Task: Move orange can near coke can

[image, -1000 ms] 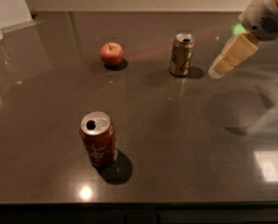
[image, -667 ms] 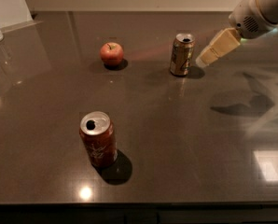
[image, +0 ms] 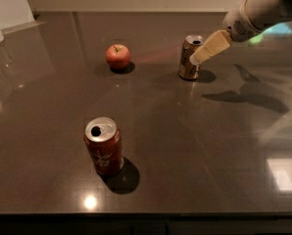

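Gripper (image: 199, 57) at orange can (image: 185, 68) rim, poss. touching | coke can (image: 104, 150) well apart, upright

The white arm (image: 266, 6) slants down and leftward from above the far right corner of the bench (image: 195, 151). At its end the cream gripper (image: 199, 58) points down and to the left, low over the surface, near the far edge and right of its middle.

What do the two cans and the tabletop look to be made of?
Orange can: probably thin metal, glossy gold-brown print, silver top. Coke can: likewise, red print, shiny silver lid. Table: dark polished stone or laminate, judging by sharp reflections. Gripper sits at the orange can's upper right.
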`<action>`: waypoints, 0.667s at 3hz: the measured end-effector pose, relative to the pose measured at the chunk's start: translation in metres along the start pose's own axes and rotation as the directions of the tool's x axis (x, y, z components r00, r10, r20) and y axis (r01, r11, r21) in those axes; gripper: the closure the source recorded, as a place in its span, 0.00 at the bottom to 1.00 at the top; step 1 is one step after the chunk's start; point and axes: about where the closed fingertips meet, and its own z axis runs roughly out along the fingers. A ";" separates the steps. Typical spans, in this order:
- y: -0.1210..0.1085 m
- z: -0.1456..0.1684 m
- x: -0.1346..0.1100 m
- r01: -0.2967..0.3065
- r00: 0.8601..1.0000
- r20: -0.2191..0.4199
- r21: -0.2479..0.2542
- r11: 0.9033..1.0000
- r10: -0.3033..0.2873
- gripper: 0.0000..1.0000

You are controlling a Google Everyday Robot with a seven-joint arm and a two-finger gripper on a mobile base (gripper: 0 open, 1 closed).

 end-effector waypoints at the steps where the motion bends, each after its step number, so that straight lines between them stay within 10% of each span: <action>1: -0.008 0.025 -0.004 -0.026 1.000 0.002 -0.031 0.999 0.026 0.00; 2: -0.008 0.043 -0.005 -0.039 0.999 -0.010 -0.061 0.997 0.039 0.00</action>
